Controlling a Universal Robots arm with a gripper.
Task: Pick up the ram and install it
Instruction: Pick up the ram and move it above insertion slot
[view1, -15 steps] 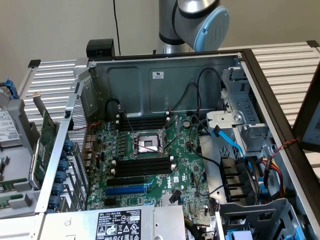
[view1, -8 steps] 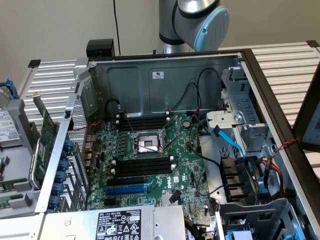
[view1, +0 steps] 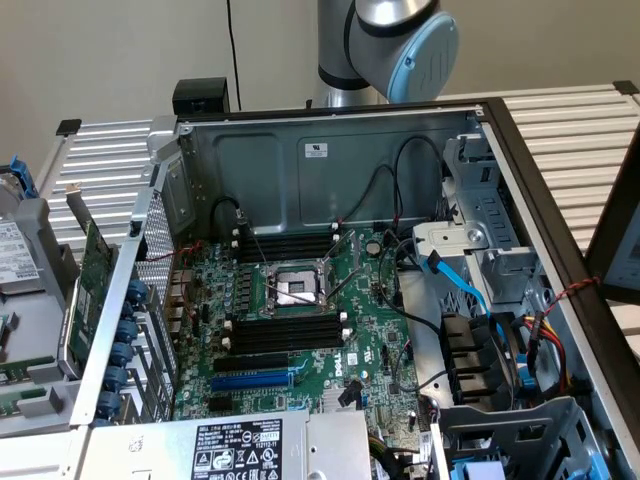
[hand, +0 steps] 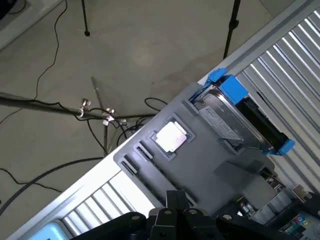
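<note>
The claw (hand: 176, 199) is pinched shut on itself, hanging above a grey tray (hand: 200, 167) that carries a processor chip (hand: 171, 136) and a drive (hand: 227, 120) in a blue caddy (hand: 232, 87). Where the ram lies I cannot tell. In the exterior view the arm (view1: 385, 45) stands behind the open case (view1: 270, 170). On the board (view1: 365, 300), black slots (view1: 285, 330) (white clips at their ends) lie just beside the socket (view1: 292, 288).
</note>
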